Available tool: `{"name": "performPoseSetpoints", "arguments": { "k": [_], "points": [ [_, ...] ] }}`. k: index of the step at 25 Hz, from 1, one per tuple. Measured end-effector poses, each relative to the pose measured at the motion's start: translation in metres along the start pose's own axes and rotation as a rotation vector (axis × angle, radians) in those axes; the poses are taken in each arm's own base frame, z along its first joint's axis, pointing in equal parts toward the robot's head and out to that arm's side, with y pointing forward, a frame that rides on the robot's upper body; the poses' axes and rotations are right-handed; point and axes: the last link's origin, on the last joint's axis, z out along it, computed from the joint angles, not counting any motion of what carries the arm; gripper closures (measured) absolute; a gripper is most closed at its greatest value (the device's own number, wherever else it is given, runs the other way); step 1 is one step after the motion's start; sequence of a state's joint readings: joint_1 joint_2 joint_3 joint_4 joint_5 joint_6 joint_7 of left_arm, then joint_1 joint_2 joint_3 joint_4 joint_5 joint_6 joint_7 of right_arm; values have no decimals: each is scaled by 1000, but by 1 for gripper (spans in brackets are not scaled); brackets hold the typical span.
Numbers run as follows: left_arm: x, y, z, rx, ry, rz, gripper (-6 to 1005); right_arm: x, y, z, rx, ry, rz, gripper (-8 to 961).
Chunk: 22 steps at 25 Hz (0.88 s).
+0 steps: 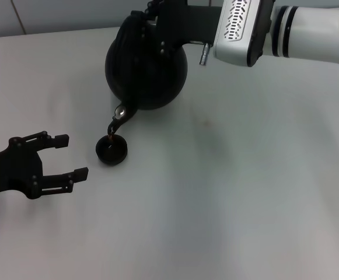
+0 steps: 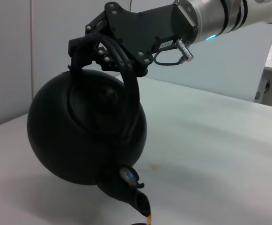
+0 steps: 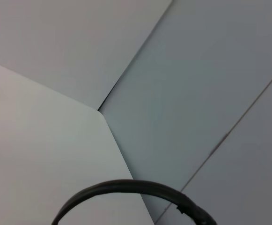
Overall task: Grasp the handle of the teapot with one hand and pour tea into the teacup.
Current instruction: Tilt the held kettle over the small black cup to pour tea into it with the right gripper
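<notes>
The black teapot (image 1: 146, 70) hangs tilted above the table, its spout (image 1: 122, 114) pointing down at the small dark teacup (image 1: 112, 150). A thin brown stream runs from the spout (image 2: 135, 197) towards the cup. My right gripper (image 1: 154, 23) is shut on the arched handle (image 2: 128, 79) at its top, seen from the side in the left wrist view (image 2: 103, 47). The right wrist view shows only a bow of the handle (image 3: 126, 187). My left gripper (image 1: 71, 156) rests open low at the left, a little left of the teacup, holding nothing.
The pale table (image 1: 245, 192) stretches to the right and front of the cup. Its far edge and a light tiled wall (image 3: 196, 93) lie behind the teapot.
</notes>
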<state>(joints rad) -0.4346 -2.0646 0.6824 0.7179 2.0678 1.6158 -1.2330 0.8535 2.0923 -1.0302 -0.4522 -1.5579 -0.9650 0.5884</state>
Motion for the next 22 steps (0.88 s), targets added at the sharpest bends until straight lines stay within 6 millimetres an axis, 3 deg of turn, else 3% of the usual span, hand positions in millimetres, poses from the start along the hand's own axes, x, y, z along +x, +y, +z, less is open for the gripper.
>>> {"name": "performPoseSetpoints", "arguments": {
  "k": [22],
  "points": [
    [-1, -1, 0, 8, -3, -1, 138, -2, 6, 3, -34, 0, -38, 866]
  ]
}}
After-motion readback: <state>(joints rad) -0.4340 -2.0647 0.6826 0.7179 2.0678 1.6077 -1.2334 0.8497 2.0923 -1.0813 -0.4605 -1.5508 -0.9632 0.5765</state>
